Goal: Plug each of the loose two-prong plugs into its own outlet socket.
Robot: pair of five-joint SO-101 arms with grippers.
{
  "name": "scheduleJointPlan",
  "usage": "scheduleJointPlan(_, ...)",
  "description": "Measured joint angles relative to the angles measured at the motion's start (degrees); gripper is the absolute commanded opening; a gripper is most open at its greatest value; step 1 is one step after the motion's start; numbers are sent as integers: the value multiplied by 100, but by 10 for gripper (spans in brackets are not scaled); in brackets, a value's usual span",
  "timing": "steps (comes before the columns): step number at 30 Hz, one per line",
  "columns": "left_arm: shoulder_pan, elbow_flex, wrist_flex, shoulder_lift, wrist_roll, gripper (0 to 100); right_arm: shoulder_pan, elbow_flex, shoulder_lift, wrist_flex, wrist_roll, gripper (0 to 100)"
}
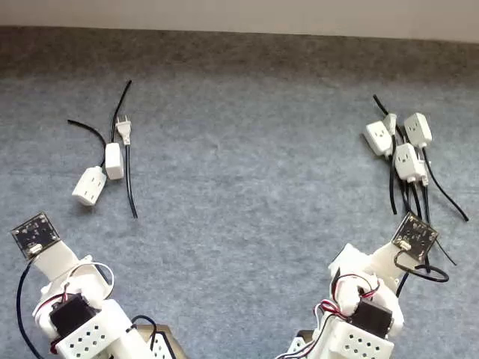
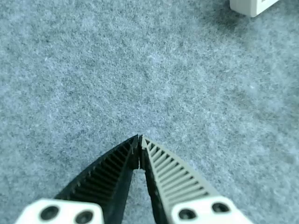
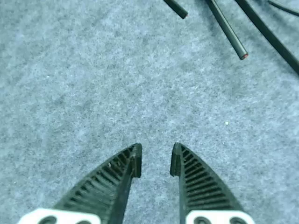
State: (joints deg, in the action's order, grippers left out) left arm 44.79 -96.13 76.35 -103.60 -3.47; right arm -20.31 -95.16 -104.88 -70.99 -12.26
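Observation:
On the left of the grey carpet lie a white outlet socket (image 1: pixel 90 185), a white block (image 1: pixel 114 161) touching it, and a loose two-prong plug (image 1: pixel 123 129) on a black cord. At the right, three white sockets (image 1: pixel 408 161) sit clustered with several black cords (image 1: pixel 394 187). My left gripper (image 2: pixel 140 141) hangs shut over bare carpet, holding nothing, with a corner of the white socket (image 2: pixel 252 5) farther off. My right gripper (image 3: pixel 155 154) stands slightly open over bare carpet with nothing between its fingers. Cut ends of black cords (image 3: pixel 229 30) lie beyond it.
Both arm bases stand at the near edge, the left arm (image 1: pixel 67 299) and the right arm (image 1: pixel 370 299). A loop of the right arm's own cable (image 1: pixel 423 269) lies beside it. Grey carpet (image 1: pixel 247 172) spans the middle between the two groups.

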Motion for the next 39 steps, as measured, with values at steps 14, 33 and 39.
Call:
scheduleJointPlan(14, 0, 0, 0, 0, 0, 28, 0, 0, 0, 0, 0, 115)
scheduleJointPlan(33, 0, 0, 0, 0, 0, 28, 0, 0, 0, 0, 0, 115)
scheduleJointPlan(39, 0, 0, 0, 0, 0, 28, 431, 0, 0, 0, 0, 115)
